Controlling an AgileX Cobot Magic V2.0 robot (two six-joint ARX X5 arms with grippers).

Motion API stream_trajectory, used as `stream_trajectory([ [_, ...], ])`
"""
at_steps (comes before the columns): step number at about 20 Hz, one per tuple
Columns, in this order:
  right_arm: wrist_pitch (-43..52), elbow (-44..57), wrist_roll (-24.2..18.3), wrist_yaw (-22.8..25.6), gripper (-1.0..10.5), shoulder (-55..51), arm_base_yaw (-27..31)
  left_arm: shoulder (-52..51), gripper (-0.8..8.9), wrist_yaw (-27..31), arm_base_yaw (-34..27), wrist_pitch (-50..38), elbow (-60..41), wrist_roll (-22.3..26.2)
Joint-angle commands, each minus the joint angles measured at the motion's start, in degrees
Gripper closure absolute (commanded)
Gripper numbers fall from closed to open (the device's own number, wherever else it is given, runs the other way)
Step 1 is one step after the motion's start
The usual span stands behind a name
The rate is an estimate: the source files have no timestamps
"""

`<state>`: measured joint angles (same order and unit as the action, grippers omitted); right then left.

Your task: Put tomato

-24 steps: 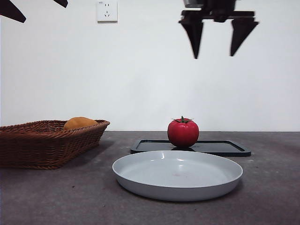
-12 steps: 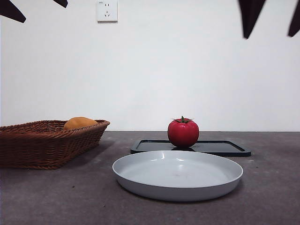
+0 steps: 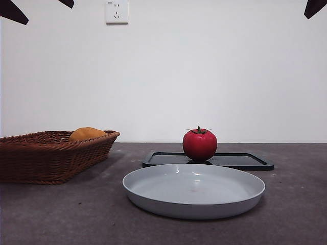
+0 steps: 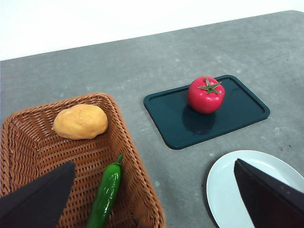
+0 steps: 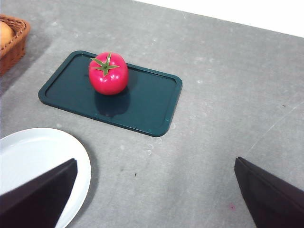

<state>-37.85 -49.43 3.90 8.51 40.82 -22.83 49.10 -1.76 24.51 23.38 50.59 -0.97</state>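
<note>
The tomato point(image 3: 199, 144), glossy red with a green stem, rests upright on a dark green tray point(image 3: 245, 161); it also shows in the left wrist view point(image 4: 205, 94) and the right wrist view point(image 5: 108, 73). My right gripper point(image 5: 154, 197) is open and empty, high above the table and to the side of the tray; in the front view only its black tip point(image 3: 315, 7) shows at the top right corner. My left gripper point(image 4: 156, 202) is open and empty, high over the basket's edge; it waits at the front view's top left.
A wicker basket point(image 3: 51, 155) at the left holds an orange rounded fruit point(image 4: 80, 121) and a green pepper point(image 4: 107, 192). A white plate point(image 3: 194, 191) lies in front of the tray point(image 5: 142, 104). A wall socket point(image 3: 116, 11) is on the back wall.
The right gripper has moved to the right, from above the tomato to the top right corner, almost out of the front view. The tomato and the left arm have not moved.
</note>
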Motion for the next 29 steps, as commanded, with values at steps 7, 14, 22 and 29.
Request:
stream_trajectory([
  [7, 1.64, -0.55, 0.57, 0.07, 3.1, 0.2, -0.33, 0.26, 0.85, 0.07, 0.26, -0.72, 0.76, -0.15],
  [14, 1.42, -0.55, 0.46, 0.07, 9.6, 0.2, -0.33, 0.26, 7.98, 0.07, 0.26, -0.35, 0.76, -0.17],
  [22, 1.86, -0.55, 0.37, 0.52, 9.3, 0.2, -0.31, 0.26, 7.93, 0.07, 0.26, -0.7, 0.76, -0.15],
  [29, 1.86, -0.55, 0.37, 0.52, 9.3, 0.2, -0.31, 0.17, 7.93, 0.07, 0.15, -0.7, 0.76, -0.15],
])
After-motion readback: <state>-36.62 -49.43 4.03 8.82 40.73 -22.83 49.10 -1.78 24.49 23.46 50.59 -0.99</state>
